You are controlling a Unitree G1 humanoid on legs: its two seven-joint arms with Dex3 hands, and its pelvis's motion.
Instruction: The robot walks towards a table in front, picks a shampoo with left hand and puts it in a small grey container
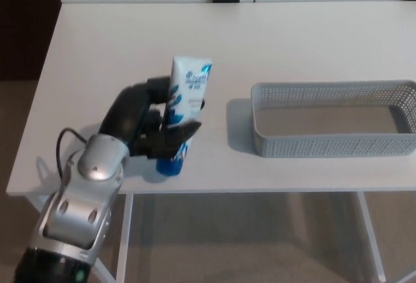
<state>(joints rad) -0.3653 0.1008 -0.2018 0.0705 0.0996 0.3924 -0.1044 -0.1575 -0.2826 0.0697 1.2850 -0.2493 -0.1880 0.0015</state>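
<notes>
- The white plastic shampoo tube with blue print and a blue cap [188, 91] stands near the front edge of the white rectangular table [195, 29], towards the robot's left. It is cap down, and its long axis is close to upright with the top leaning slightly to the robot's right.
- The black left hand [155, 128] is wrapped around the tube's middle from the robot's left side. Its thick fingers hold the tube around its middle, with one finger behind the upper printed part.
- I cannot tell whether the cap rests on the table or hangs just above it.
- The small grey mesh plastic container [325, 145] sits to the robot's right of the tube, apart from it, with a strip of bare table between them. Its long axis runs left to right across the table, and its open top looks empty.
- The coming move probably turns on this: the tube must travel to the robot's right and rise above the container's near short wall before it is lowered inside.
- The path between them is open, but the table's front edge is close to both the tube and the container, so a slip forwards could send the tube to the floor.
- The right hand does not show.
</notes>
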